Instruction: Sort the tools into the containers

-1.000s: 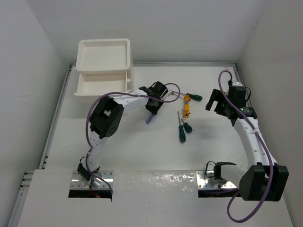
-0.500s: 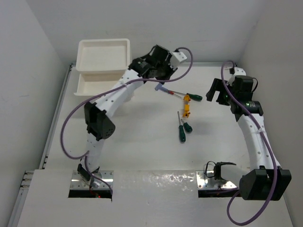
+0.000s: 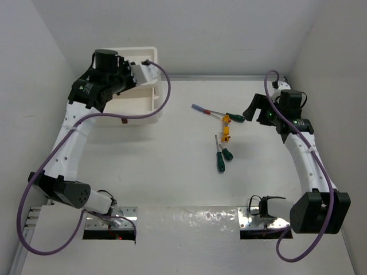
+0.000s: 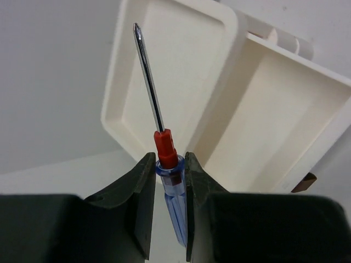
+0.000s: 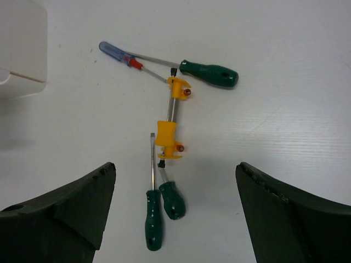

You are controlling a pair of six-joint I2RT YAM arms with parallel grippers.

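Observation:
My left gripper (image 4: 166, 161) is shut on a blue-red screwdriver (image 4: 165, 143), shaft pointing out over the white container's top tray (image 4: 164, 82) and its pulled-out drawer (image 4: 274, 126). In the top view the left gripper (image 3: 112, 86) hangs over the container (image 3: 150, 54); its fingers are hidden under the wrist. My right gripper (image 5: 174, 167) is open and empty above the loose tools; it shows in the top view (image 3: 257, 113). On the table lie another blue-red screwdriver (image 5: 118, 55), a green one (image 5: 208, 74), a yellow-orange tool (image 5: 167, 139) and two more green ones (image 5: 153, 224).
The drawer's brown tab (image 4: 304, 182) shows at its front, also in the top view (image 3: 122, 120). The tool cluster (image 3: 223, 137) lies right of centre. White walls close the table on the left, back and right. A container corner (image 5: 22, 49) shows in the right wrist view.
My left arm has lifted a blue-red screwdriver from the table's middle and swung left with it to over the container. My right gripper has stayed near the tools, open.

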